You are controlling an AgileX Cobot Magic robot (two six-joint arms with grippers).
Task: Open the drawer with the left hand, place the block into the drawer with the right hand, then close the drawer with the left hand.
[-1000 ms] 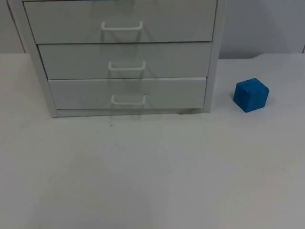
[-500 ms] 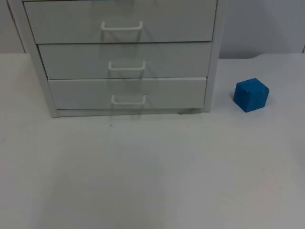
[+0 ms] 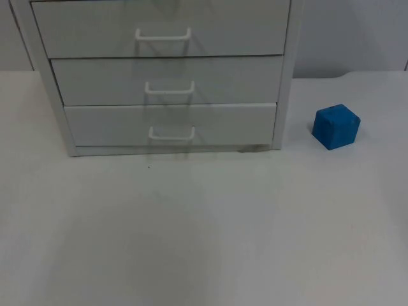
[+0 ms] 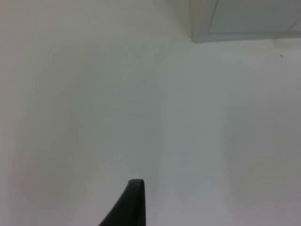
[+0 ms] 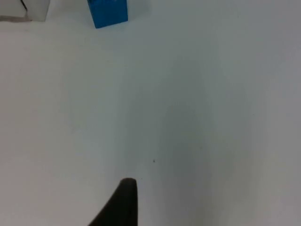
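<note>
i cannot tell how the left jaws or right jaws stand. all 3 drawers (image 3: 166, 124) are closed. the block (image 3: 336, 127) sits on the counter (image 3: 204, 236), right of them. nothing is done yet.

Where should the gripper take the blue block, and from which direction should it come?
Probably from above, fingers closing on two opposite upright faces of the blue block. It sits flat on the white table, apart from the drawer cabinet, with free space around it. It stands turned, one corner toward the camera, so the right gripper likely must rotate to match.
</note>
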